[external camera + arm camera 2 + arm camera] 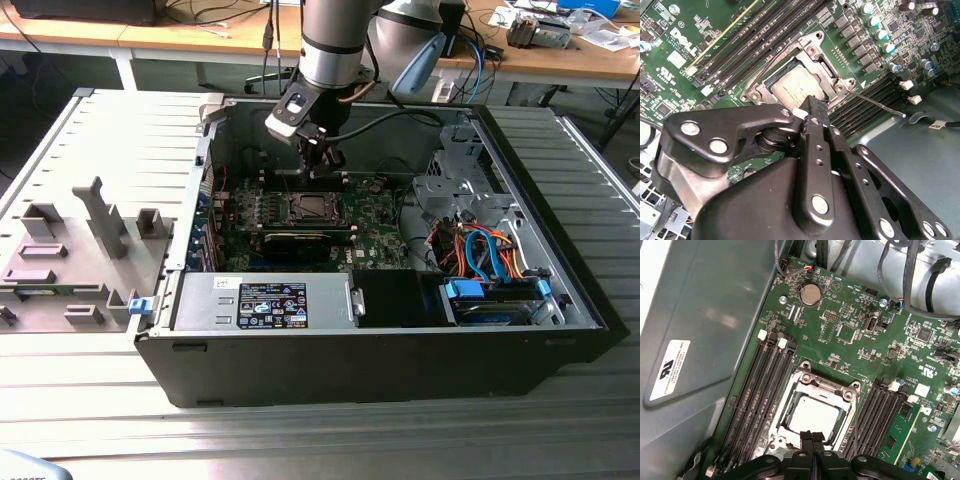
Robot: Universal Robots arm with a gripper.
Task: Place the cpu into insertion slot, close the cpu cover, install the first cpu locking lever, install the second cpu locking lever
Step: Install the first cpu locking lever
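Bright, even light; little shadow.
Soft glare is seen on the grey case wall [722,315] beside the hand [812,436]; the hand itself is rendered dark.

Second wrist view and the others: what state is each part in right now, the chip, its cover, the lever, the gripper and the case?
cpu: seated in place, metal face up.
cover: down flat, framing the cpu.
lever: sticking out to the side, not latched.
gripper: shut, tips at the cover's edge.
computer case: lying on its side, open.
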